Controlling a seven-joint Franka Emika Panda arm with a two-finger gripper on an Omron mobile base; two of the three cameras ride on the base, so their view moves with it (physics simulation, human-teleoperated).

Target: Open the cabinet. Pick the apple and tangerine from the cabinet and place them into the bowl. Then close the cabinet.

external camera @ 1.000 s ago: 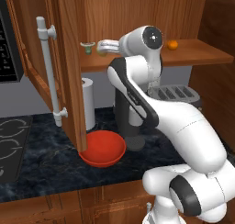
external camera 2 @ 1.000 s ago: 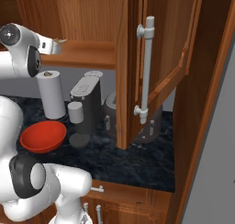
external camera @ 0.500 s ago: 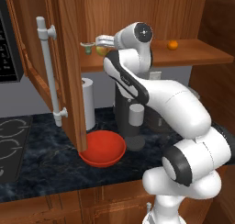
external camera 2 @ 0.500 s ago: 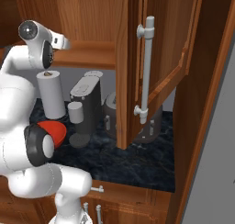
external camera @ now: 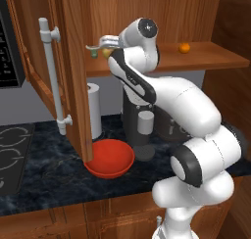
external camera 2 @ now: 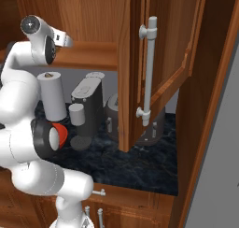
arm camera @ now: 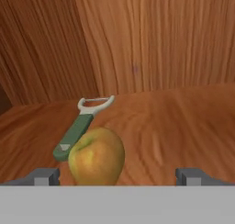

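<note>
Reaching into the open cabinet [external camera: 73, 61], the claw [arm camera: 117, 176] stands spread wide, the apple [arm camera: 97, 156] just ahead between its tips but not yet gripped. Opening is done — both fruits remain on the shelf, and the closing is still to come. The apple, smooth and yellow-green, sits toward the shelf's left end beside a green-handled peeler [arm camera: 79, 127]; the glossy orange tangerine [external camera: 184, 48] lies near the right end. Below, a shallow red bowl [external camera: 110, 157] waits empty on the dark marbled worktop [external camera: 44, 174].

Bowl [external camera 2: 59, 133] mostly behind the arm.
</note>
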